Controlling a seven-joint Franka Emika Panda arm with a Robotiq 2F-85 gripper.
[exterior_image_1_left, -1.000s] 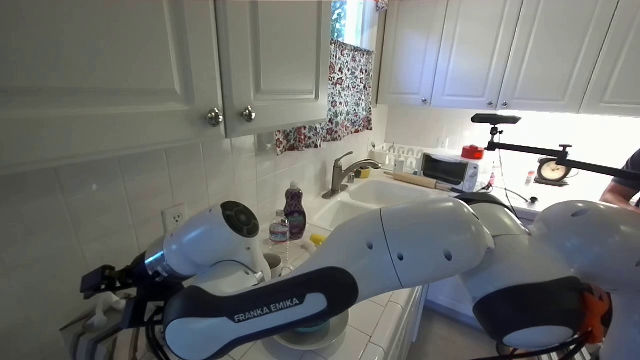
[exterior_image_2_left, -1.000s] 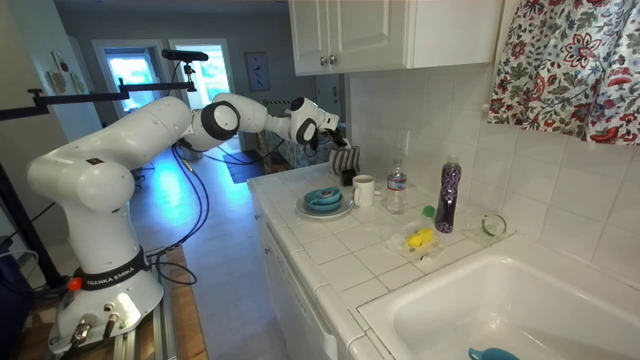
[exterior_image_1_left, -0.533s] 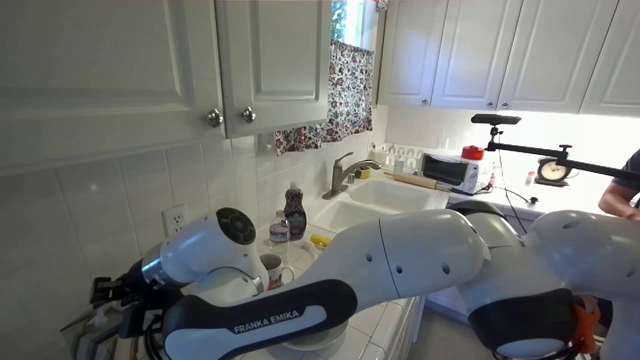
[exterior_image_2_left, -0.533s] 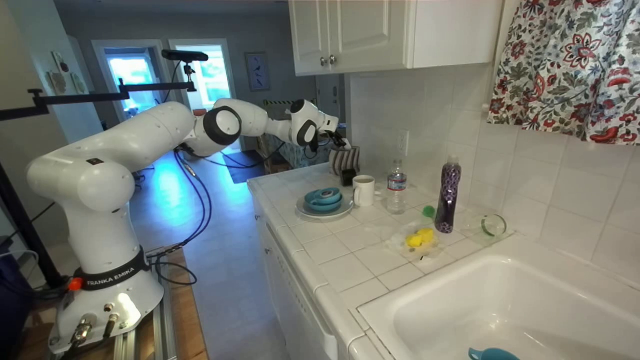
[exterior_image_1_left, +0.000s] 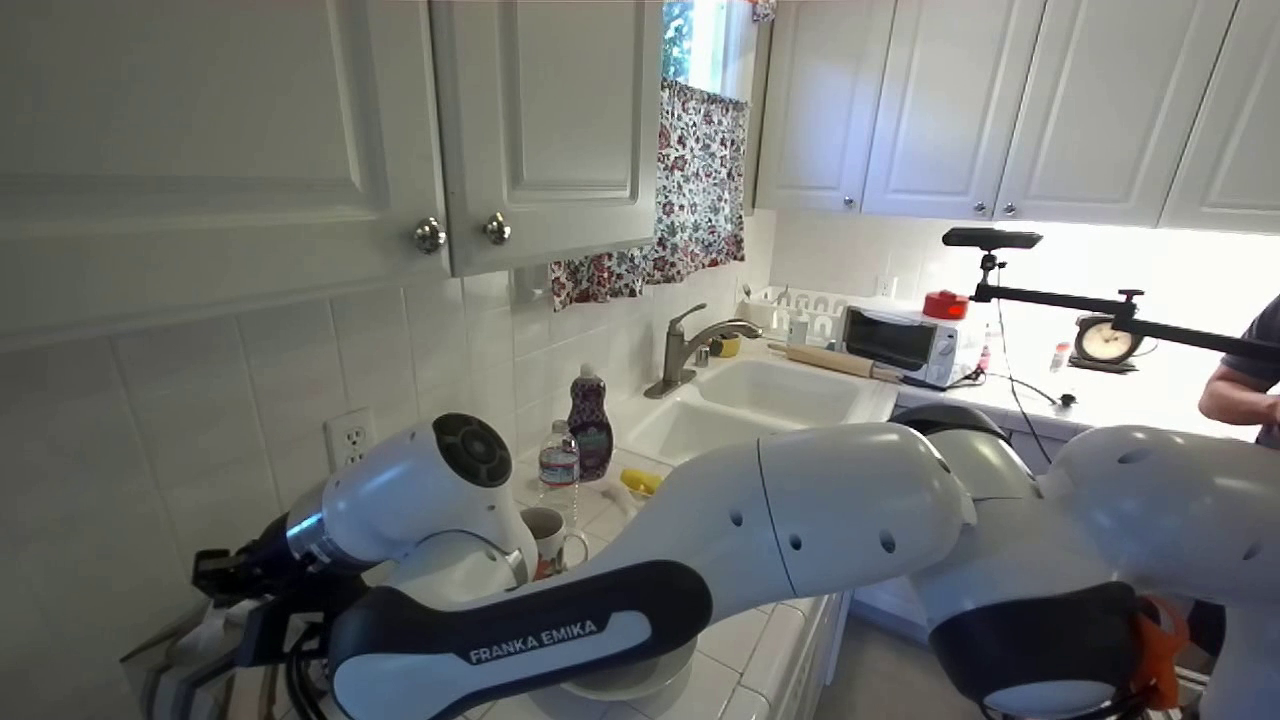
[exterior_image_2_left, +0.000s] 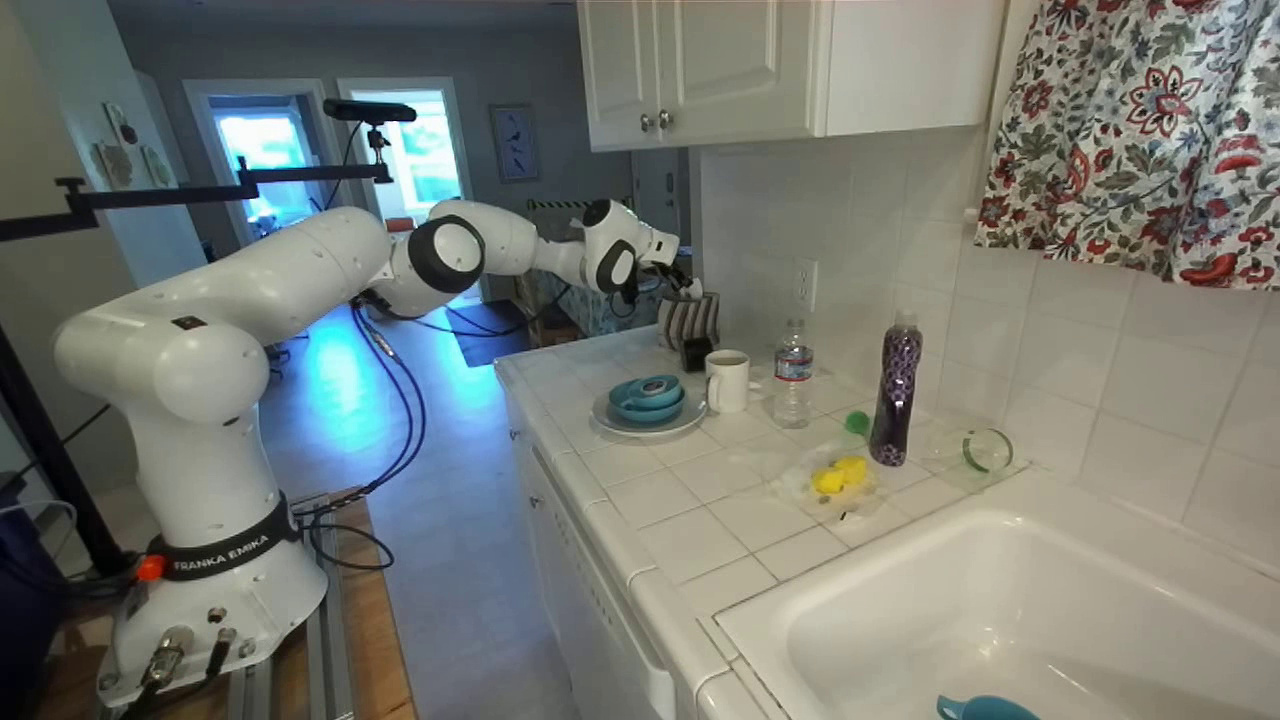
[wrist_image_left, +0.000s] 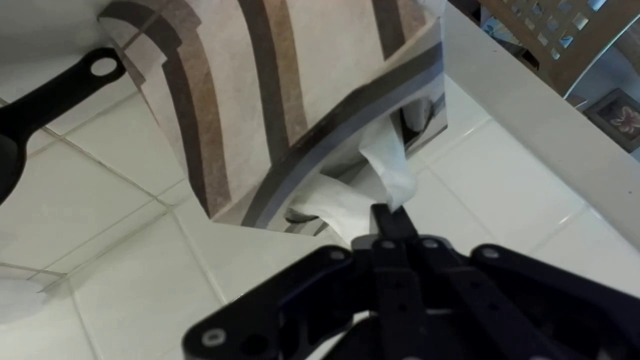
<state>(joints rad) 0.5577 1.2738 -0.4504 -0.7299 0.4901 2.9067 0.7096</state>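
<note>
Wrist view close on tissue box (wrist_image_left: 285, 85); both exterior views wider, opposed, share arm (exterior_image_2_left: 310, 255).

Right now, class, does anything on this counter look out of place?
Yes: beside the sink, a clear green-rimmed container appears to lie on its side, unlike the upright purple bottle nearby. Dark specks by the yellow pieces look possibly spilled.

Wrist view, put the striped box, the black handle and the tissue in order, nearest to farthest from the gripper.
1. Tissue: pinched in the gripper.
2. Striped box: just beyond, at the picture's upper middle.
3. Black handle: farthest, at the picture's left, past the box's corner.
</note>
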